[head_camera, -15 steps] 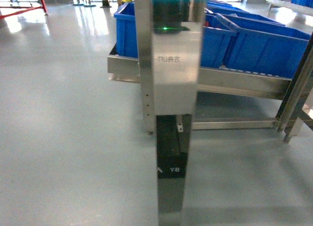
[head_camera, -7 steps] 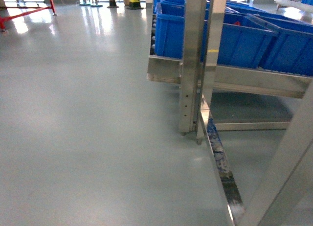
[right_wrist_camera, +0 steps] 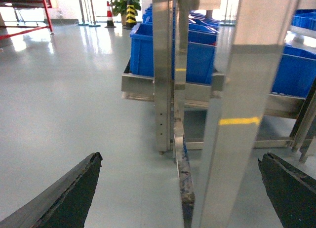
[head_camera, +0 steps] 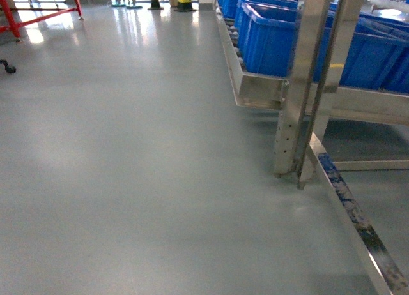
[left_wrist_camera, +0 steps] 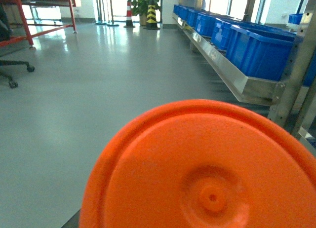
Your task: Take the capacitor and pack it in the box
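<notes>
You have the grey floor (head_camera: 128,167) over most of the head view, and a steel rack (head_camera: 300,110) with blue bins (head_camera: 275,39) on the right. In the left wrist view an orange disc (left_wrist_camera: 207,169) fills the lower part; you cannot tell the left gripper's state. The right gripper (right_wrist_camera: 182,188) stands wide apart and holds nothing, with a steel post (right_wrist_camera: 165,70) in front. You see no capacitor and no box.

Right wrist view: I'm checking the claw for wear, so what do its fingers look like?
Only two fingers of the right claw show, at the bottom corners: dark, nearly black wedges, matte, with rough, slightly chipped lighter edges. No cables or markings are visible. The left claw cannot be seen behind an orange disc.
</notes>
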Controlling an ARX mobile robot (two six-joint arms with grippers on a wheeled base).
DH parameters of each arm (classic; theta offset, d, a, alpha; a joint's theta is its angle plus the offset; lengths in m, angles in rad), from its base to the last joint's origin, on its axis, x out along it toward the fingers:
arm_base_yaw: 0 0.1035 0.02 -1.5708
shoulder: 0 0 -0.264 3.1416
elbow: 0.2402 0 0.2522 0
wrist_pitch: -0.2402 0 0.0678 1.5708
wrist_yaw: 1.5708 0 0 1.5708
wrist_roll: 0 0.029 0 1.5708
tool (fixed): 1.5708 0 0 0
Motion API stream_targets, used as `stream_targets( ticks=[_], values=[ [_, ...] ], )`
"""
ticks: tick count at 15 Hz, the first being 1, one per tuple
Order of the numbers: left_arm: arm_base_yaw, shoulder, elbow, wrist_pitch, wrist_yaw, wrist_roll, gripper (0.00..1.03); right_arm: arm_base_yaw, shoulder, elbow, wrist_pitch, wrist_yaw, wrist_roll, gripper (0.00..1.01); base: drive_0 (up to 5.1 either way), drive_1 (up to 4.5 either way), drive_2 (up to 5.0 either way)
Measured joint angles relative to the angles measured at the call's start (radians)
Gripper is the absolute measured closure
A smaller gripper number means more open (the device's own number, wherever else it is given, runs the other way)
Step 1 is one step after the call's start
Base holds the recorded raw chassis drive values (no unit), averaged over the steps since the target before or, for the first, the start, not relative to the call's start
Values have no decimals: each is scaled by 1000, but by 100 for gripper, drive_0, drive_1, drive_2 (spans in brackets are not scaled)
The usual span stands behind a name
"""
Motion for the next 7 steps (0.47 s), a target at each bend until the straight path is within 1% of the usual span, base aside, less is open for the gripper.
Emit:
stream_targets(
  ticks=[7],
  values=[
    [0, 0, 0, 0, 2, 0, 60, 0, 0, 0, 2, 0, 0, 3, -511, 234, 234]
  ],
)
